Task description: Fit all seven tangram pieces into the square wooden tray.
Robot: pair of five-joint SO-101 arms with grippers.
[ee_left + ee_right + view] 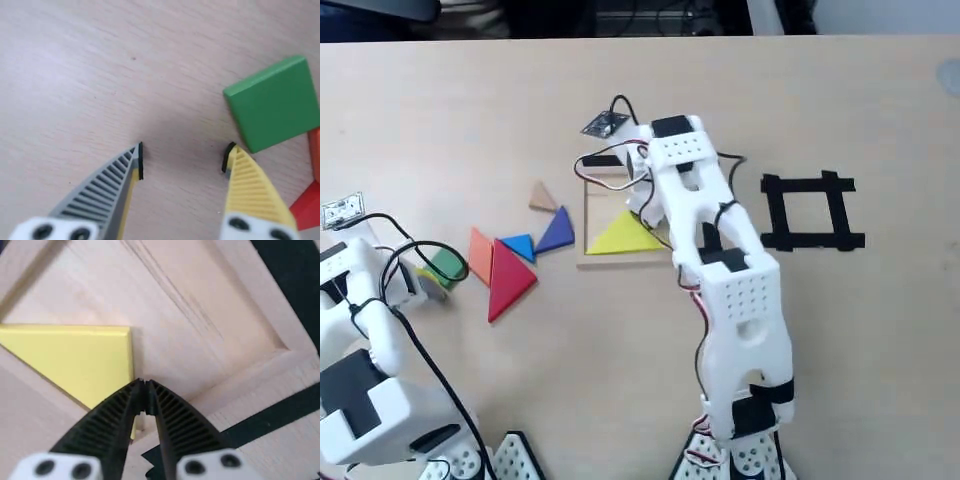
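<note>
Over the square wooden tray [588, 215], near the middle of the bench [570, 380], my right hand [145, 385] hangs with its fingers pressed together and nothing between them. Its tips sit just beside an edge of the yellow triangle [80, 360], which lies flat inside the tray along the near rim.

At the near left of the bench my left hand [182, 160] is spread wide over bare wood, empty. The green square [272, 102] lies just beside the tip of its yellow finger [250, 185].

Between my two hands, left of the tray, the other pieces lie loose on the bench: the red triangle [510, 280] touching the orange parallelogram [480, 255], the small blue triangle [518, 245], the purple triangle [557, 232] nearest the tray, and the tan triangle [542, 196] a little farther back. A black tape square [810, 212] marks the bench to the right of the tray.
</note>
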